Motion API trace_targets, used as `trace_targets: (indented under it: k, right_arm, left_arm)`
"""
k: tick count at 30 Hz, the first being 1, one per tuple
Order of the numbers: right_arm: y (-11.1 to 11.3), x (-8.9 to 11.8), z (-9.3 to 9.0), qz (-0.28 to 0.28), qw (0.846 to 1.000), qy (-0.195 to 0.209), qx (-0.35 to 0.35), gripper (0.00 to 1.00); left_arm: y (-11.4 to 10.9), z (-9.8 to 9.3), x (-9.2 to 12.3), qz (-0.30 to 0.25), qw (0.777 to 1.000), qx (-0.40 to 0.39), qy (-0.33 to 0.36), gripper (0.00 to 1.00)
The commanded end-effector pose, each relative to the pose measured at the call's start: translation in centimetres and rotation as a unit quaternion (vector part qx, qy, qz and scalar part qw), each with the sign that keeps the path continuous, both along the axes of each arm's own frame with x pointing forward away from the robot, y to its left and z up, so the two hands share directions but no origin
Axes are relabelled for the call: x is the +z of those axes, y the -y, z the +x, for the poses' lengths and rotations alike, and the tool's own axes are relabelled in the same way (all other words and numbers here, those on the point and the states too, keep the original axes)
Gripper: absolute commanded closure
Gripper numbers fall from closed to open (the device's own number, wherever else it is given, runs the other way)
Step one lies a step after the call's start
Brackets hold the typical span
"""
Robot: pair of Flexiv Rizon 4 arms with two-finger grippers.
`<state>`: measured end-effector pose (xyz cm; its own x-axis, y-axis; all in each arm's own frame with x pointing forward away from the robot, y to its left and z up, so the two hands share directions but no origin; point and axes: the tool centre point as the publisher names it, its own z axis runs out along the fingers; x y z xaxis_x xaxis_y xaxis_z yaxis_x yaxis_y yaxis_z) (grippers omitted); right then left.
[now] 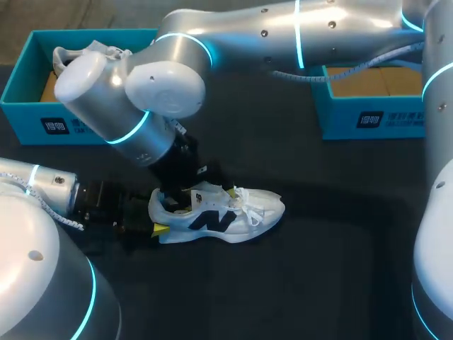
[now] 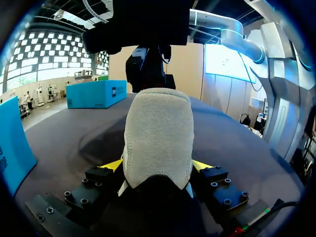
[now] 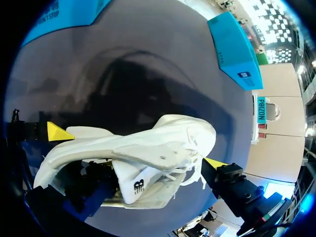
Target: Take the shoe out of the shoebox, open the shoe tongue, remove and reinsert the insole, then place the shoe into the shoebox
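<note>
Shoe braced on its sole at centre frame, ready for work on the tongue.

The left gripper clamps the heel of the shoe, probably to steady it. The right gripper, spread wide, hangs over the shoe's mouth, holding nothing I can make out. Bare table lies lower right. The upper-left shoebox and the upper-right shoebox stand well clear.

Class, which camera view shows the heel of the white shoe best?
The left wrist view: the heel fills the middle, between the left tool's yellow tips. The head view shows the shoe side-on, its heel small. The right wrist view shows mostly tongue and laces.
</note>
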<state>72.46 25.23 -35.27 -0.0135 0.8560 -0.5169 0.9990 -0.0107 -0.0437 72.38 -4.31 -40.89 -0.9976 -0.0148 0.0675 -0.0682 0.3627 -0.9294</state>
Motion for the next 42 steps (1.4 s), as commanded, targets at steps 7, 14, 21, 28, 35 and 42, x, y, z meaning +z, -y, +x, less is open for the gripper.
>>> trace_targets:
  k: [7,14,21,28,35,42]
  right_arm:
    - [1.1,1.9,-0.8,-0.005,0.999,0.031,-0.042,0.00]
    - [1.3,2.8,-0.5,0.003,0.998,0.036,-0.052,0.00]
    - [1.1,3.6,-0.3,0.017,0.997,0.036,-0.065,0.41]
    - [1.9,4.3,-0.3,0.039,0.994,0.039,-0.089,0.54]
    - [2.5,4.6,-0.3,0.068,0.991,0.039,-0.111,0.58]
    - [2.8,4.4,-0.2,0.075,0.990,0.035,-0.118,0.70]
  left_arm:
    - [0.1,0.3,-0.4,0.002,1.000,-0.001,0.000,1.00]
    - [0.1,0.3,-0.4,0.002,1.000,-0.001,0.000,1.00]
    - [0.1,0.3,-0.4,0.002,1.000,-0.001,0.000,1.00]
    - [0.1,0.3,-0.4,0.002,1.000,-0.001,0.000,1.00]
    - [0.1,0.3,-0.4,0.002,1.000,-0.001,0.000,1.00]
    - [0.1,0.3,-0.4,0.002,1.000,-0.001,0.000,1.00]
